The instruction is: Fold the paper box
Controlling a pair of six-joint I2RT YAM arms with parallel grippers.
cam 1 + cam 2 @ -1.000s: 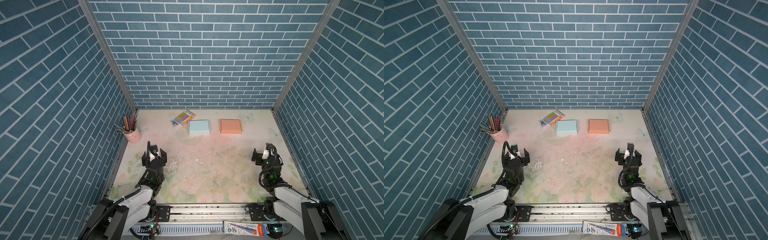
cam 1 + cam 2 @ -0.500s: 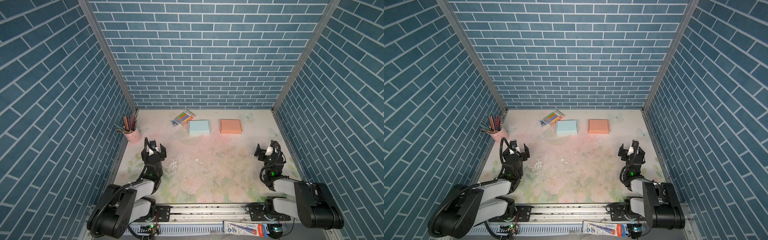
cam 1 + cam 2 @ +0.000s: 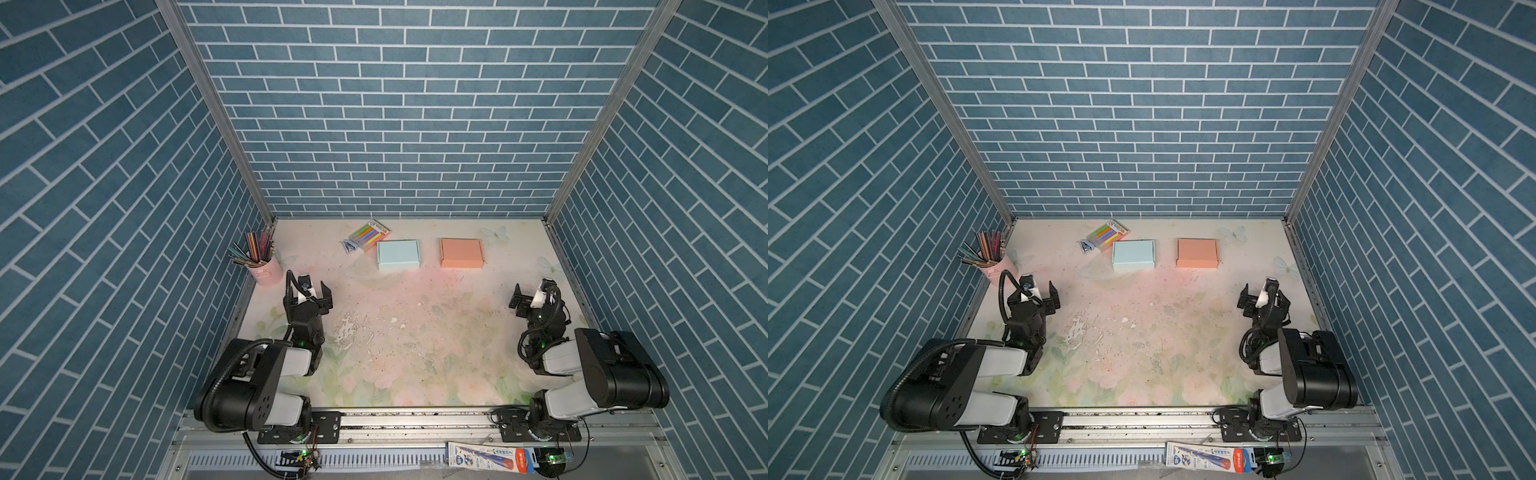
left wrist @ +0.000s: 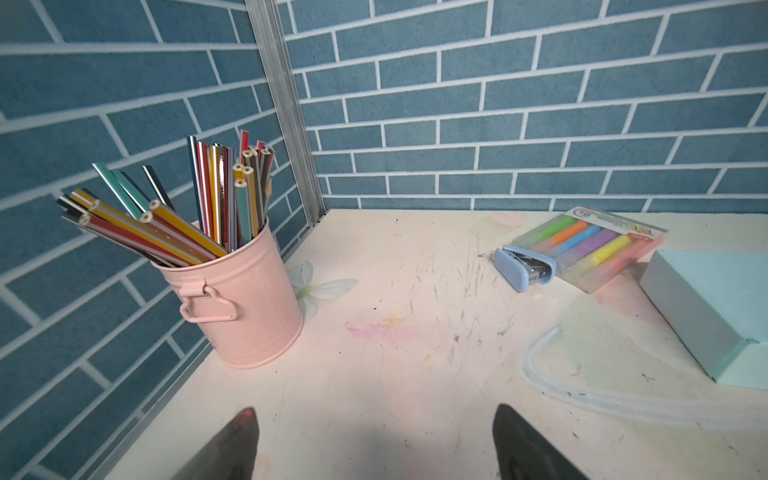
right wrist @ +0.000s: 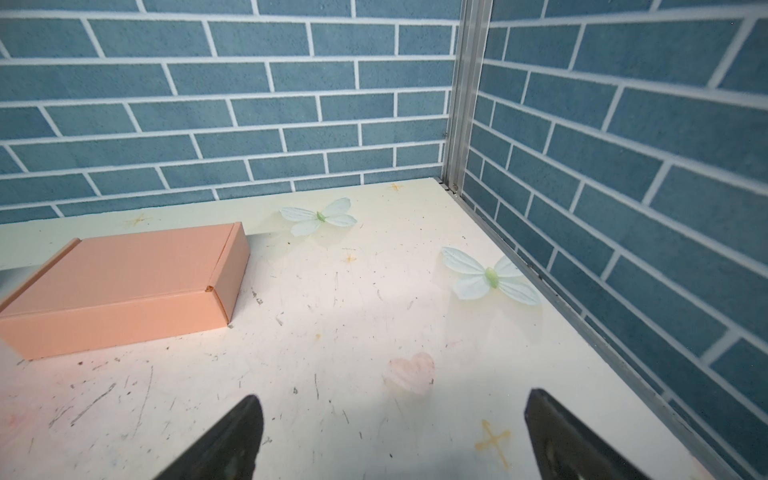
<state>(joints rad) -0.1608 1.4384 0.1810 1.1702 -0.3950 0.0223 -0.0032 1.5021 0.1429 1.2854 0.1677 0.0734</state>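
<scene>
We are moving both arms slightly forward over the table, left tool and right tool spreading wide and empty, leaving the closed orange paper box beside the blue paper box on the far bench, so folding seems finished.

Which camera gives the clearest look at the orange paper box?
The right wrist view: the orange box fills much of it, close enough to show its closed lid and corner seam. Both top views show the box small, near the back wall. The left wrist view misses it.
</scene>
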